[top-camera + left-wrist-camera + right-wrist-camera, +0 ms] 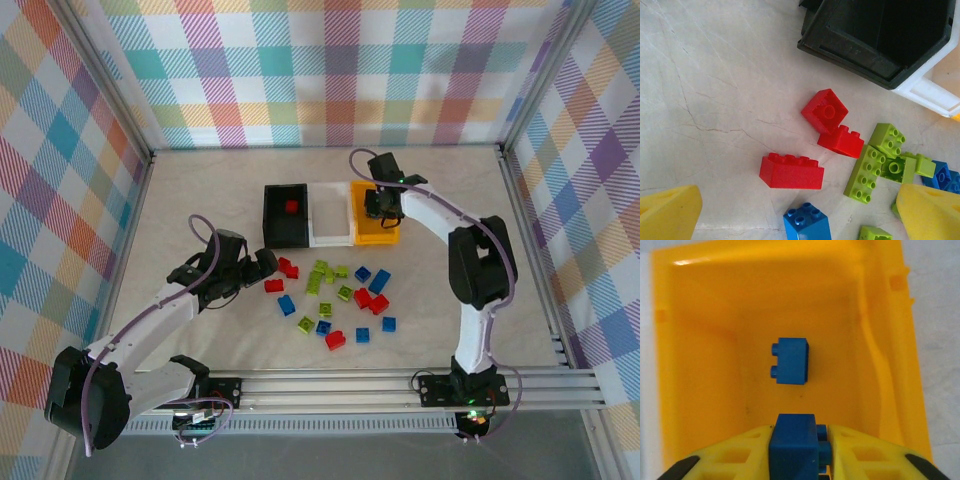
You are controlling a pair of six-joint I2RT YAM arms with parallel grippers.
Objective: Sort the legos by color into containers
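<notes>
Black (284,214), white (330,215) and yellow-orange (376,214) bins stand in a row. A red lego (292,207) lies in the black bin. My right gripper (799,447) hangs over the yellow-orange bin (705,365), shut on a blue lego (794,440); another blue lego (791,360) lies on that bin's floor. My left gripper (795,215) is open above the table, over a long red lego (791,171) and a blue lego (807,222). Two more red legos (832,122) and lime green legos (880,160) lie just beyond. The loose pile (335,295) spreads in front of the bins.
The black bin's corner (860,52) and the white bin's rim (927,92) lie beyond the left gripper. Checkered walls enclose the table, and a metal rail (400,385) runs along the near edge. Bare tabletop (190,200) stretches left of the bins.
</notes>
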